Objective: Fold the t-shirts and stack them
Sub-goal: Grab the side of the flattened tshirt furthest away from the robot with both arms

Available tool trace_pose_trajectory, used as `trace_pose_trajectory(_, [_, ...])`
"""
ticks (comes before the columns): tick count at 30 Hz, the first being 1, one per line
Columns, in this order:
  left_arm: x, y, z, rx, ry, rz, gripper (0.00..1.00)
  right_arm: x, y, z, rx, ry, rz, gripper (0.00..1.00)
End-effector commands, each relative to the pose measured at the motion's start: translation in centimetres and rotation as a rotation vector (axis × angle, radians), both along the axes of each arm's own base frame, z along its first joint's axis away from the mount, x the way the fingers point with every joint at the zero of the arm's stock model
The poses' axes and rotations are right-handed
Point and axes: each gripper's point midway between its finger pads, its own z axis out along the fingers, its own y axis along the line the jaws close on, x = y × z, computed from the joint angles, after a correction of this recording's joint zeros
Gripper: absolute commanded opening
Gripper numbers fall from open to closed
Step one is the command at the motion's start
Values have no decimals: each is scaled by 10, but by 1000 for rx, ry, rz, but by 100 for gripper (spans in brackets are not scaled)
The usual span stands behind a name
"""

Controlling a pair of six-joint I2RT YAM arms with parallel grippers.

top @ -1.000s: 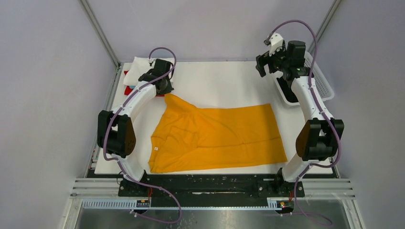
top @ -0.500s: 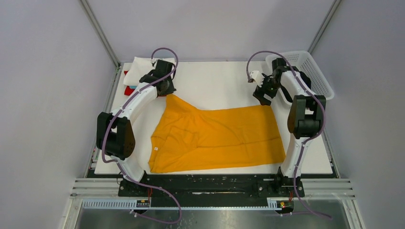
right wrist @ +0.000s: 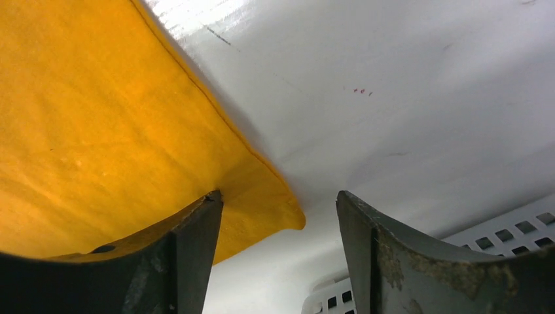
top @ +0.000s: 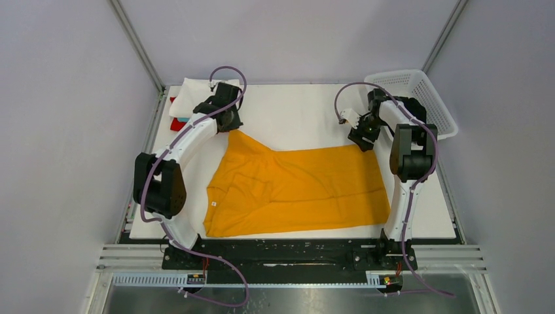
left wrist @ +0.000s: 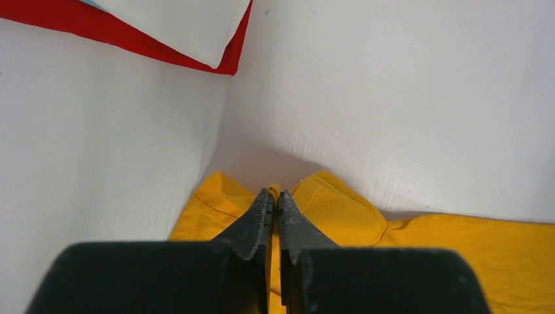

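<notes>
The mustard-yellow t-shirt point(top: 298, 190) lies spread on the white table, neck to the left. My left gripper point(top: 227, 124) is shut on a pinch of the shirt's far-left sleeve; in the left wrist view the gripper point(left wrist: 275, 194) has yellow cloth point(left wrist: 340, 209) squeezed between its jaws. My right gripper point(top: 364, 139) is open, low over the shirt's far-right hem corner; in the right wrist view the gripper point(right wrist: 278, 199) straddles that corner point(right wrist: 275, 203), with one fingertip point(right wrist: 203, 216) over the cloth. A stack of folded white point(top: 193, 91) and red point(top: 177, 124) shirts sits at the far left.
A white lattice basket point(top: 425, 98) stands at the far right corner, just behind my right arm; its rim shows in the right wrist view point(right wrist: 510, 229). The folded white and red shirts show in the left wrist view point(left wrist: 190, 33). The white table point(top: 294, 111) lies beyond the shirt.
My right arm has swung down from above the basket to the shirt's far-right corner, jaws open. The left gripper has kept its hold on the sleeve, almost still.
</notes>
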Motion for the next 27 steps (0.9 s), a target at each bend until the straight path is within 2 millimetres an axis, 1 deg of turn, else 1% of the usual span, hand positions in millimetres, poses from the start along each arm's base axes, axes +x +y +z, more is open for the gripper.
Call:
trace_pose_trajectory(1, [13, -4, 12, 1, -44, 11, 0, 2, -10, 17, -52, -2, 10, 71])
trace_pose_trajectory(3, [14, -4, 12, -1, -46, 13, 0, -5, -13, 17, -68, 18, 25, 72])
trace_pose_trajectory(6, [17, -6, 13, -4, -49, 11, 0, -7, -16, 16, -86, 27, 27, 72])
trace_pose_trajectory(9, [18, -7, 17, -3, -58, 5, 0, -8, -15, 16, -77, 42, 45, 66])
trace_pose_trajectory(11, [18, -6, 19, -2, -63, 10, 0, -10, -12, 15, -62, 55, 75, 58])
trace_pose_trajectory(13, [19, -6, 20, -3, -65, 13, 0, -11, 0, 14, -48, 57, 113, 49])
trace_pose_trajectory(16, [21, -9, 18, -5, -63, 9, 0, -10, 4, 11, -52, 54, 116, 43])
trace_pose_trajectory(21, [22, -9, 17, 9, -54, 10, 0, -9, 4, 8, -79, 51, 130, 38])
trace_pose_trajectory(27, [22, -8, 20, 13, -58, 14, 0, -7, 7, 2, -83, 52, 149, 20])
